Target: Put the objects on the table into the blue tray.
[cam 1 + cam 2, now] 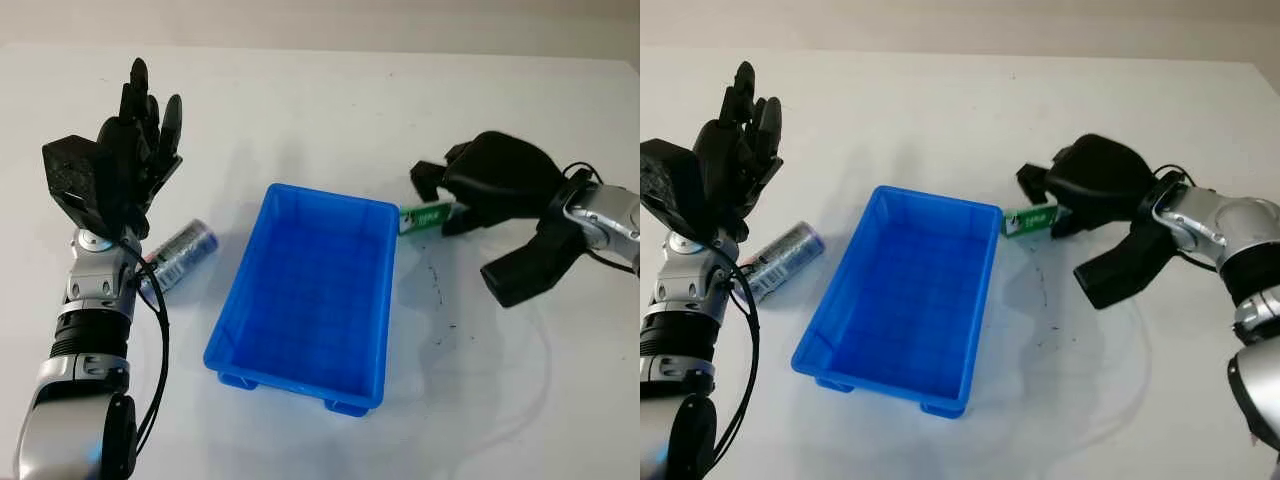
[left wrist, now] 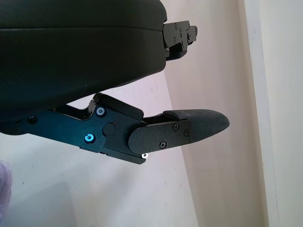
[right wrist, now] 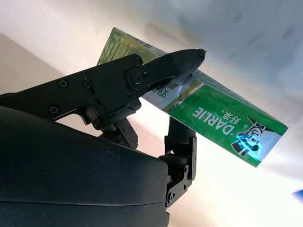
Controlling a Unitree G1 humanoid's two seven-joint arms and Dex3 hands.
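A white table (image 1: pixel 320 110) is seen, matte and lightly scuffed, with small dark specks and a faint curved mark on its right half. Beyond its far edge a pale beige strip of wall or floor is visible.

A blue tray (image 1: pixel 372 300), rectangular and empty, is set near the middle of the table, its long axis running from near to far with a slight lean to the right at the far end.

A green toothpaste box (image 1: pixel 1030 220) marked "DARLIE" is held off the surface just beside the tray's far right corner. Its long axis runs roughly left to right; the printed end points toward the tray, and the other end is hidden within the right hand (image 1: pixel 1095 185). In the right wrist view the box (image 3: pixel 222 123) is seen pinched between the black fingers (image 3: pixel 156 71), one across its upper face and one beneath.

A drink can (image 1: pixel 180 252) with a purple end is observed lying on its side left of the tray, well apart from it, its long axis diagonal with the purple end pointing far-right.

The left hand (image 1: pixel 125 150) is raised above the table's left side, open and holding nothing, close to the can.
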